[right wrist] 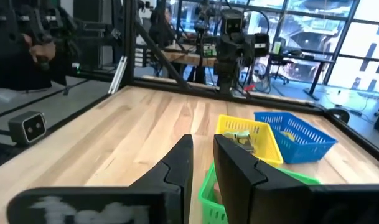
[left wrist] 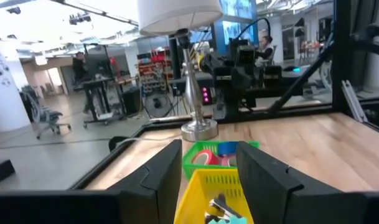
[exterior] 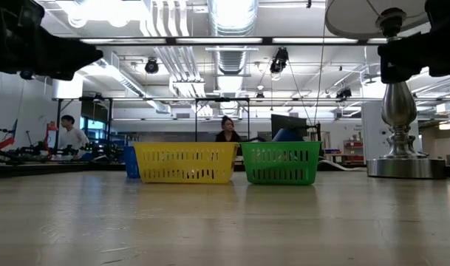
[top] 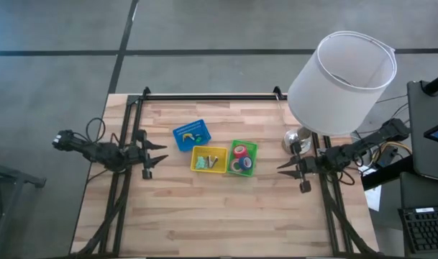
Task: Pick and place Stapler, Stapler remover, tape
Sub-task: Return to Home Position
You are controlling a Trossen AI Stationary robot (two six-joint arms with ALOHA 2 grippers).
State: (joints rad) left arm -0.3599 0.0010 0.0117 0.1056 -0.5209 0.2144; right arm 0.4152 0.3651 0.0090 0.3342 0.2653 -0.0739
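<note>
Three small bins stand in a row at the middle of the table. The green bin (top: 242, 158) holds the tape rolls (top: 239, 151), pink-red and blue, also seen as tape rolls (left wrist: 206, 157) in the left wrist view. The yellow bin (top: 209, 159) holds small green and grey items (left wrist: 219, 209). The blue bin (top: 192, 134) holds a yellowish item (right wrist: 286, 134). Which of these is the stapler or the remover I cannot tell. My left gripper (top: 162, 154) hovers open, left of the bins. My right gripper (top: 281, 164) hovers mostly shut, right of the green bin (right wrist: 214, 193).
A table lamp with a white shade (top: 341, 80) stands on its metal base (top: 296, 140) at the table's right, close to my right arm. Black frame rails (top: 204, 96) border the table's far edge. Bare wood lies toward the near edge. People show in the room beyond.
</note>
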